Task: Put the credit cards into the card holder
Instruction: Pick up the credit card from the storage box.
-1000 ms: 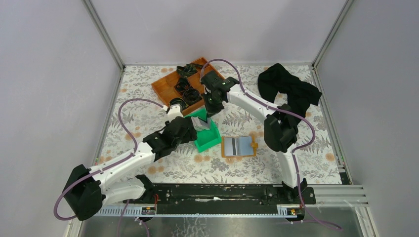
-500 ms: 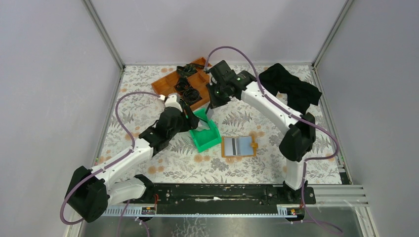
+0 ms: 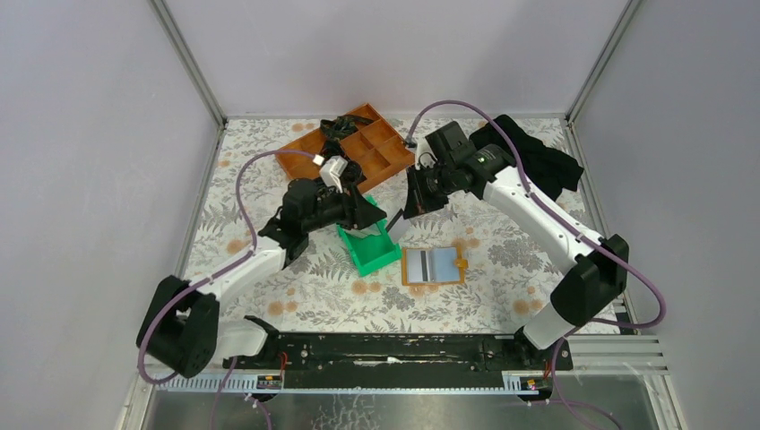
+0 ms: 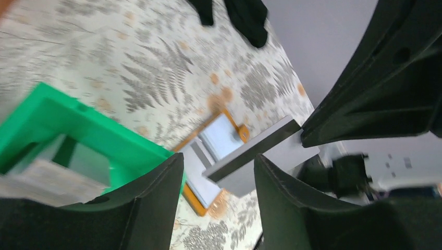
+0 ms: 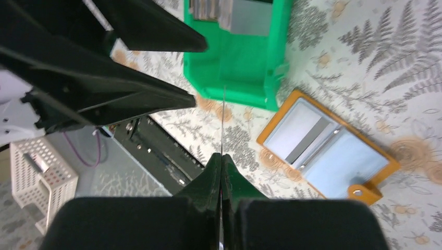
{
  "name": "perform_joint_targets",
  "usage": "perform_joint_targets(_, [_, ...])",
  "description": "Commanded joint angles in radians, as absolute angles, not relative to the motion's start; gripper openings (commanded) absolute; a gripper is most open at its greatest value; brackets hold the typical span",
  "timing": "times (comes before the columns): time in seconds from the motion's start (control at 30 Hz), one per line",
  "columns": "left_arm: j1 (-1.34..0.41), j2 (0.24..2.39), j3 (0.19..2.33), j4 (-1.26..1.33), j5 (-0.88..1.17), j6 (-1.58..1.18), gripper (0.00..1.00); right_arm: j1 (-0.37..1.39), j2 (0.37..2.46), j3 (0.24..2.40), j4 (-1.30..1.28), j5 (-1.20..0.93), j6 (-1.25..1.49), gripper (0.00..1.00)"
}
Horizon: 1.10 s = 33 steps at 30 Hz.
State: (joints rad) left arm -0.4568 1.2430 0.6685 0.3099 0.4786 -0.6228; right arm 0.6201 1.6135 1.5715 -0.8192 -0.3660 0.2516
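One credit card [image 4: 260, 156] is pinched by the closed right gripper [image 5: 221, 156]; the left gripper [image 4: 218, 161] is held half-open, empty. The thin, edge-on card could be slipped or twisted loose before the card holder [image 5: 323, 151] is reached.

Card [image 4: 260, 156], seen between the left jaws: grey face with a wide dark stripe, nothing legible.
Card holder [image 5: 326, 151], right of the closed right jaws: one dark stripe, no lettering.
Stack of cards [image 5: 206, 9] in green bin [image 5: 245, 62], beyond the right jaws: possibly printed, too blurred to read.
Elsewhere: no readable text or numbers.
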Motion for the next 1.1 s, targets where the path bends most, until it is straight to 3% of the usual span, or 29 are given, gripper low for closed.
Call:
perform_joint_targets(0.0, [-0.449, 1.314, 0.69, 0.488, 0.778, -0.633, 0.57, 0.598, 1.538, 1.493, -0.751, -0.551, 0.277, 0.0])
perform_joint_targets(0.73, [-0.438, 1.448, 0.673, 0.633, 1.043, -0.702, 0.47, 0.503, 1.528, 1.368, -0.672, -0.778, 0.299, 0.0])
perform_joint_targets(0.77, [-0.439, 1.469, 0.672, 0.668, 1.072, -0.726, 0.39, 0.5, 1.536, 1.364, -0.667, -0.792, 0.298, 0.0])
perform_joint_targets(0.87, [-0.439, 1.49, 0.668, 0.727, 1.102, -0.77, 0.26, 0.498, 1.544, 1.363, -0.663, -0.799, 0.297, 0.0])
perform_joint_targets(1.07, [-0.437, 1.534, 0.644, 0.891, 1.157, -0.9, 0.06, 0.483, 1.557, 1.361, -0.653, -0.823, 0.301, 0.0])
